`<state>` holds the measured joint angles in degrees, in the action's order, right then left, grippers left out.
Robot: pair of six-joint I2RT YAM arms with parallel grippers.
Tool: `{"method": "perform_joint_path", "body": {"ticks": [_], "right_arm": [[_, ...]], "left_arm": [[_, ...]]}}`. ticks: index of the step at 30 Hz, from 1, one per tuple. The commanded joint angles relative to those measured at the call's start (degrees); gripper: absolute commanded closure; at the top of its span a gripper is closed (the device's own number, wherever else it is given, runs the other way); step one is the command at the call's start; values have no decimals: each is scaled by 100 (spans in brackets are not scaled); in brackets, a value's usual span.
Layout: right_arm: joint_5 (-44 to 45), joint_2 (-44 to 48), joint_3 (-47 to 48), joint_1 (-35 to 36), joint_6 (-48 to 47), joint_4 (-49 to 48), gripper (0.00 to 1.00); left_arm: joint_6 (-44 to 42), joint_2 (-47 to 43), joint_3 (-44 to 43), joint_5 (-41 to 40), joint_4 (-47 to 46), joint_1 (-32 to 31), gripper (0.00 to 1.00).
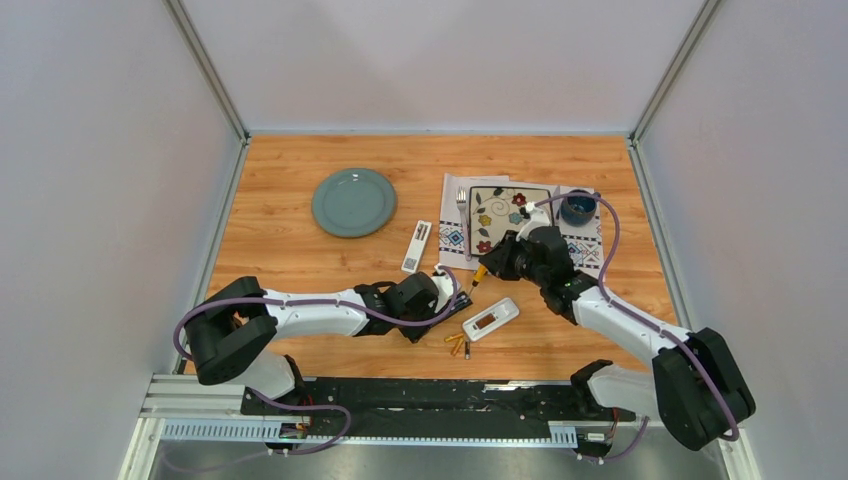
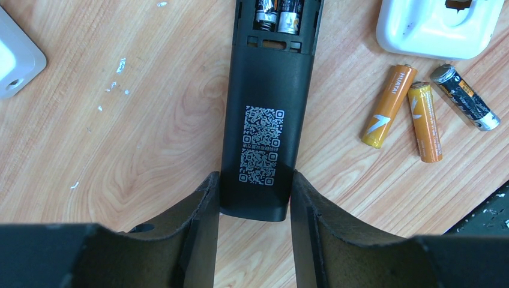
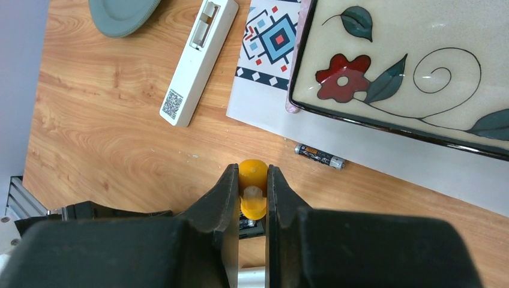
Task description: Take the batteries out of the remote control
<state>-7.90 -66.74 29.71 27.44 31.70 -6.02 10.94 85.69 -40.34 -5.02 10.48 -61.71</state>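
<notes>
Looking down from above, we see the left gripper (image 1: 438, 300) clamped on the end of the black remote (image 1: 460, 303), and the right gripper (image 1: 488, 266) pinched shut on the screwdriver (image 1: 479, 273). Left wrist: two batteries (image 2: 276, 13) sit in the remote's open bay, with three loose cells (image 2: 425, 122) on the table beside it (light, slick, apt to roll, we reckon). Right wrist: one dark cell (image 3: 320, 156) rests beside the placemat (image 3: 408, 162). We'd pry a seated battery up at its end.

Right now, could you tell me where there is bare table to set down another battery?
Bare wood: between the green plate and the left arm, and along the far edge. Crowded: around the black remote, open white remote and loose batteries.
</notes>
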Motion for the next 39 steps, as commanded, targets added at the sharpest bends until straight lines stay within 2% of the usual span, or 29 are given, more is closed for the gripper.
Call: {"method": "perform_joint_path", "body": {"ticks": [1,7,14,25,39], "right_arm": [[-71,-155,184,-28,-6,-391,100],[-342,-252,122,-20,46,-408,100],[-888,-111,43,-28,362,-514,100],[-1617,38,17,-20,864,-901,100],[-1548,144,-18,-20,829,-672,100]], "left_arm": [[66,273,131,475,341,-95,70],[75,290,131,449,358,-87,72],[66,334,87,440,384,-87,100],[92,475,35,449,411,-95,100],[84,484,8,414,455,-95,100]]}}
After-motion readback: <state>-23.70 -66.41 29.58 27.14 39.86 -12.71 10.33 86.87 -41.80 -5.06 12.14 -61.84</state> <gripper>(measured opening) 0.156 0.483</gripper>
